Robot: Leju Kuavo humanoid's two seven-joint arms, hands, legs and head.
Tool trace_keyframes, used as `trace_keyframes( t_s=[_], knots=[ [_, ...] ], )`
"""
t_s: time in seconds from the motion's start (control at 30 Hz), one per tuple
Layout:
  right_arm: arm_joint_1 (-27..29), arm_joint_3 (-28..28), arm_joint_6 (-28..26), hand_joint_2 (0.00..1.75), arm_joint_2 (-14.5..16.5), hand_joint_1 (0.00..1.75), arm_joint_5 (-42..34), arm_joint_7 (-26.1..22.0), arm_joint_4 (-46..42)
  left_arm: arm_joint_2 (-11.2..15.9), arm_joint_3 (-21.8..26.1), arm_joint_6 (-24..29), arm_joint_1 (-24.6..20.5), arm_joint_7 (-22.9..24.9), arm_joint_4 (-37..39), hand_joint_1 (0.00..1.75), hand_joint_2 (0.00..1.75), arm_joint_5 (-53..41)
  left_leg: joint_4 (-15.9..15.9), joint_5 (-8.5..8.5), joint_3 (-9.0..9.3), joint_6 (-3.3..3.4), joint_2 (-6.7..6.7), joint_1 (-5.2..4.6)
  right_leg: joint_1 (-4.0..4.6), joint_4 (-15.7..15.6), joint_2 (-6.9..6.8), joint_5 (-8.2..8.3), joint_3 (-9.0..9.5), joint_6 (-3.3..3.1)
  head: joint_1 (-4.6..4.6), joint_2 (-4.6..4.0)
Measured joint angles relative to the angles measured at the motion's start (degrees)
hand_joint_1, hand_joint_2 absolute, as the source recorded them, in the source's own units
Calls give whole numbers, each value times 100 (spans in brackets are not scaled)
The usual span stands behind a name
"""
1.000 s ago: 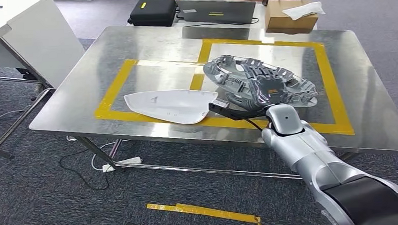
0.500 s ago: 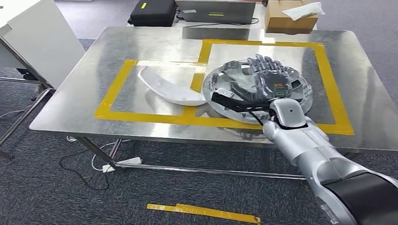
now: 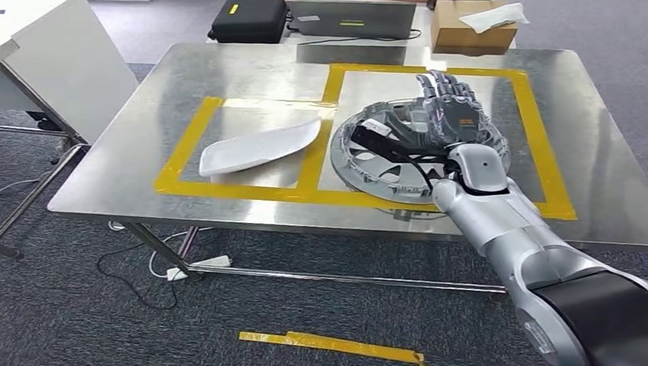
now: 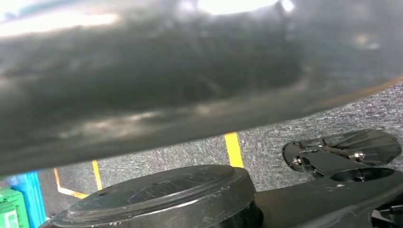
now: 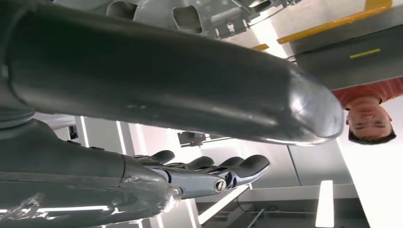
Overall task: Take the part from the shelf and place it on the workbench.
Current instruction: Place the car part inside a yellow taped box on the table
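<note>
The round grey ribbed part (image 3: pixel 383 162) lies flat on the steel workbench (image 3: pixel 219 73), inside the right-hand yellow tape square (image 3: pixel 541 143). My right hand (image 3: pixel 448 113) hovers over the part's far side with its fingers straight and spread, holding nothing. In the right wrist view the thick thumb (image 5: pixel 180 80) and the straight fingers (image 5: pixel 209 168) are apart, with the grey part (image 5: pixel 199 14) beyond them. A dark blurred bulk, seemingly my left hand (image 4: pixel 190 71), crosses the left wrist view; its fingers cannot be made out.
A white curved shell (image 3: pixel 258 149) lies in the left tape rectangle. At the workbench's far edge stand a black case (image 3: pixel 250 20), a laptop (image 3: pixel 352 18) and a cardboard box (image 3: pixel 471 25). A person (image 5: pixel 375 102) sits beyond. A white table (image 3: pixel 48 62) stands to the left.
My right hand laid the grey part down flat, let it go and lifted with its fingers spread. The white shell was pushed and turned, and now lies further back in the left rectangle.
</note>
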Motion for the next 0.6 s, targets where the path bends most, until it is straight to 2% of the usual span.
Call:
trace_keyframes(
  t_s=[0.27,0.6],
  knots=[
    [-39,-25,131,0,-22,0,-270,-96,-350,-2,-43,75,5,-68,9,0,0,69,0,0,0,0,0,0,0,0,0,0,0,0,0,0],
    [56,8,22,0,-40,0,-70,49,-457,-4,-66,100,6,-95,9,0,0,101,3,-1,0,1,0,-1,-1,-2,0,1,0,1,-1,0]
  ],
)
